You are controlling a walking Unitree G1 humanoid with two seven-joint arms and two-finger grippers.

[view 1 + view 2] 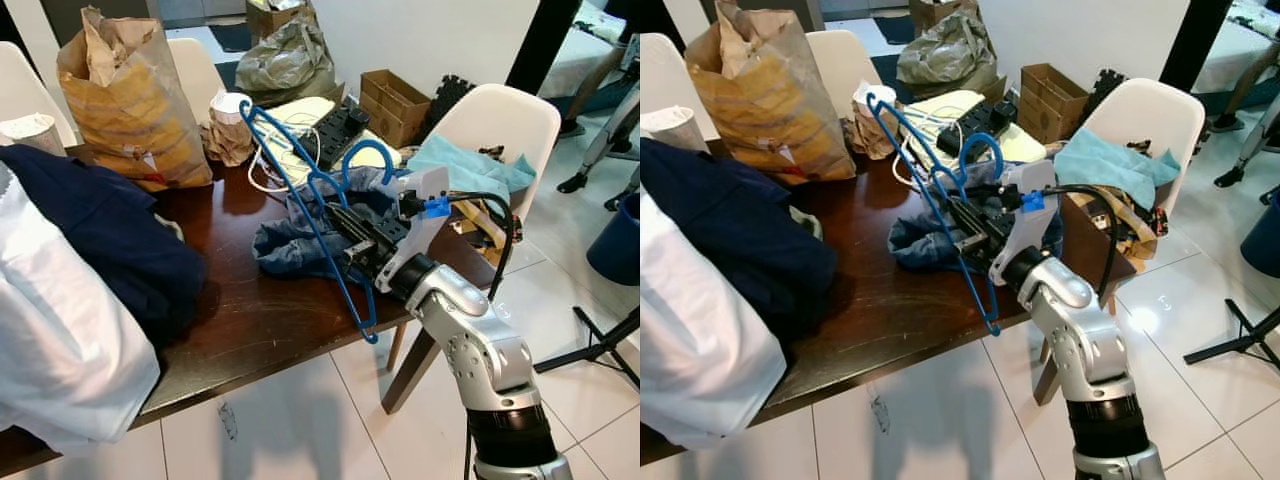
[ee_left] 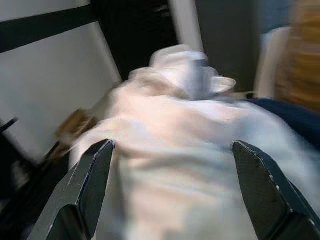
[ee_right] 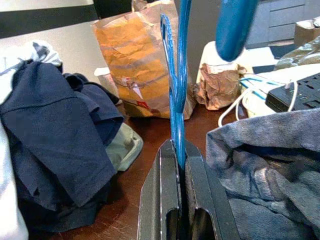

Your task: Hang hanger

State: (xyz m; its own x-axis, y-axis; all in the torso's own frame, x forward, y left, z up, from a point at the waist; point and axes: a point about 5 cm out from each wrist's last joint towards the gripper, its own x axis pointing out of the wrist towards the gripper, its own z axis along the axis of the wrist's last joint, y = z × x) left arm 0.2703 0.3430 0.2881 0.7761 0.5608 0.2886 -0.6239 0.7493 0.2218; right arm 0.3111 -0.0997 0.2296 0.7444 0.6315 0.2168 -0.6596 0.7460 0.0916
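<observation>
Right gripper (image 1: 345, 232) clamped on blue hanger (image 1: 300, 195) | hanger's long axis runs across the fingers, hook (image 1: 365, 160) upward | above wooden table (image 1: 260, 310) | left gripper (image 2: 170, 190) spread wide, empty

Head eyes look down at the table (image 1: 250, 310); wrist cameras face along their fingers.

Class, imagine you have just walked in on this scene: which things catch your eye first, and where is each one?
First, the blue hanger, clamped in the right gripper above the dark wooden table. Under it lies a crumpled denim garment, and behind, at the table's far left, stands a big brown paper bag. A navy garment is heaped at the left.
</observation>
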